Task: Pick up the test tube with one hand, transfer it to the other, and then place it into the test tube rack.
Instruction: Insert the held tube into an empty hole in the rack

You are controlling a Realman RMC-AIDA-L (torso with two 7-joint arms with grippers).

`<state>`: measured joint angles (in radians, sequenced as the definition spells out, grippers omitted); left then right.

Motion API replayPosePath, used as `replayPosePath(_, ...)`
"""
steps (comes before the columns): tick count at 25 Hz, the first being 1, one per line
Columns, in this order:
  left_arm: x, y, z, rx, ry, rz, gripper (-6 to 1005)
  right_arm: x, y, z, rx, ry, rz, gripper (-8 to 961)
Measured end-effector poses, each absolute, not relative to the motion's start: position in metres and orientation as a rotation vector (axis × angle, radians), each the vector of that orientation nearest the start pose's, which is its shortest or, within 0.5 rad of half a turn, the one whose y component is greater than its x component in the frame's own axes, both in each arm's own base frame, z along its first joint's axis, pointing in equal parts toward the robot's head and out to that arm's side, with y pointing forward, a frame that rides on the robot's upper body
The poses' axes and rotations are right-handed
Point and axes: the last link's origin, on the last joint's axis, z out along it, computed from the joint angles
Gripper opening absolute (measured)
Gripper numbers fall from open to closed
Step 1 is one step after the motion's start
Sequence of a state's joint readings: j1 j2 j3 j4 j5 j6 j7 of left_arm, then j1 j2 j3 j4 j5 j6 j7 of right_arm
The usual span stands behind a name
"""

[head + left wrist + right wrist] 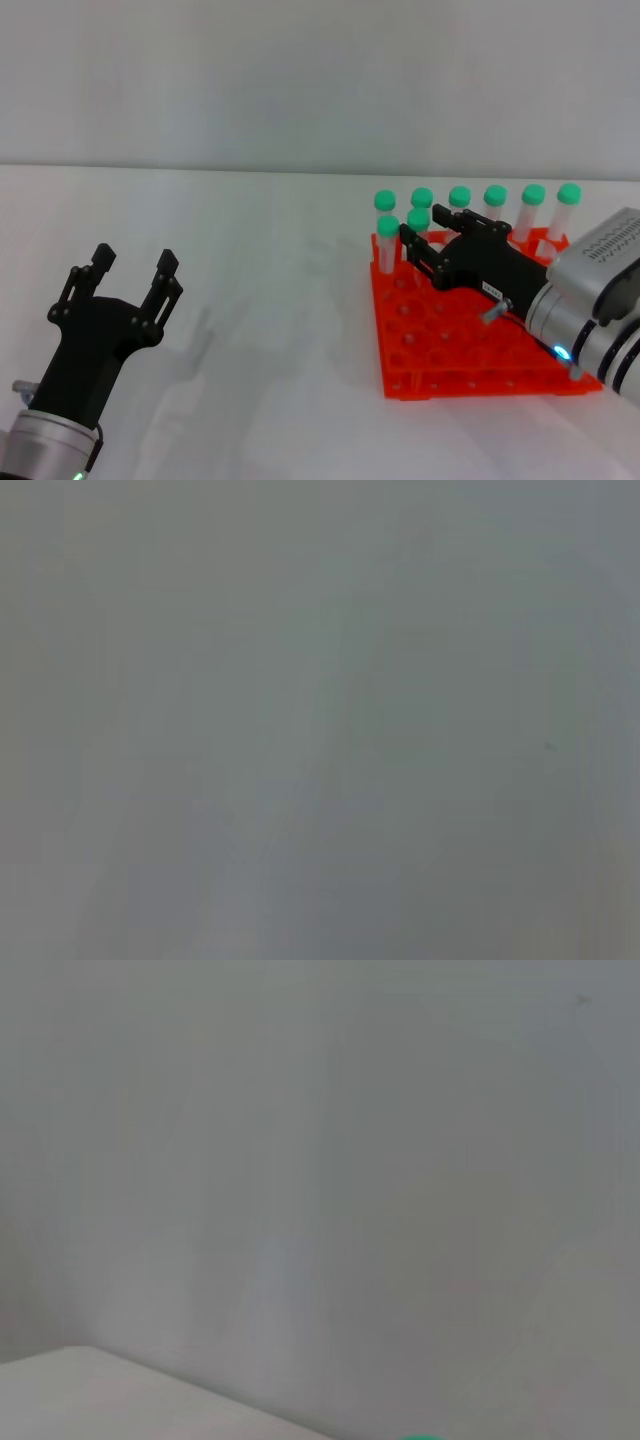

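The right gripper (418, 243) reaches over the orange-red test tube rack (480, 375) on the white table (250, 300), its fingers closed narrowly around the test tube (418, 228), which stands upright with its green cap just above the fingertips and its foot among the holes near the rack's far left corner; seven other capped tubes (496, 205) stand beside it and along the back row. The left gripper (132, 275) hovers well apart over the bare table with its fingers spread wide, holding nothing.

Right gripper (422, 247) label print too small to read
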<state>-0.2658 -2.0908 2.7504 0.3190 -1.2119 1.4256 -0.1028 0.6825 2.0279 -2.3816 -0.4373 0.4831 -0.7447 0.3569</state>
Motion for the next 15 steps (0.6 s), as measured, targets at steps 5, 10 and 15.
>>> replayPosePath(5,-0.3123,0.2596,-0.0397,-1.558,-0.554,-0.895,748,0.2009,0.3859,-0.0908,-2.185,0.484,0.773,576)
replayPosePath(10,-0.3126,0.2604,-0.0388,-1.560,-0.547,-0.893,747,0.2025,0.3851,-0.0908,-2.184,0.489,0.770,772)
replayPosePath(15,-0.3128,0.2604,-0.0387,-1.560,-0.546,-0.892,748,0.2027,0.3874,-0.0929,-2.191,0.497,0.744,856)
